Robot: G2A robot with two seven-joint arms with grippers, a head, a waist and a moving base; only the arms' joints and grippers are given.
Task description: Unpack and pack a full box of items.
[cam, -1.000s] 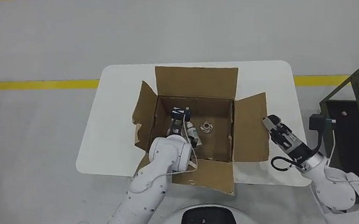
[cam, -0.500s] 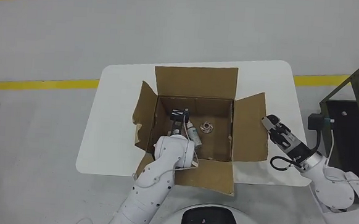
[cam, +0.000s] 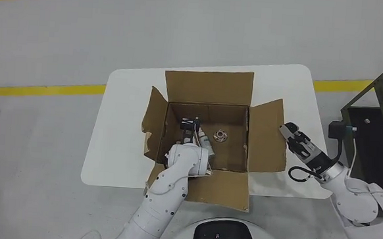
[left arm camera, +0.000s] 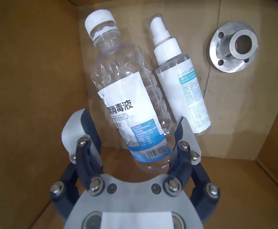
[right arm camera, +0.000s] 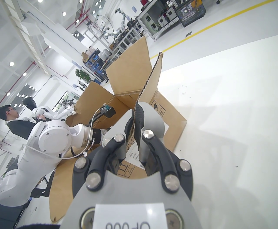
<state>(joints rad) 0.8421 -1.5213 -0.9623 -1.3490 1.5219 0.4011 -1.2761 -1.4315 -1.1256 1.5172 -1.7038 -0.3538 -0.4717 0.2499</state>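
Left arm [cam: 175, 178] bent at the elbow, wrist tipped downward, left gripper [left arm camera: 130, 123] with jaws spread wide apart, right arm [cam: 348, 195] held out low to the side, right gripper [right arm camera: 134, 112] pointing forward with jaws pressed together

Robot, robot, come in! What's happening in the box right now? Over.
Left pincer open, straddling the clear bottle on the cardboard box floor. Right pincer shut, gripping the box's flap. Spray bottle lies close alongside; metal flange apart.
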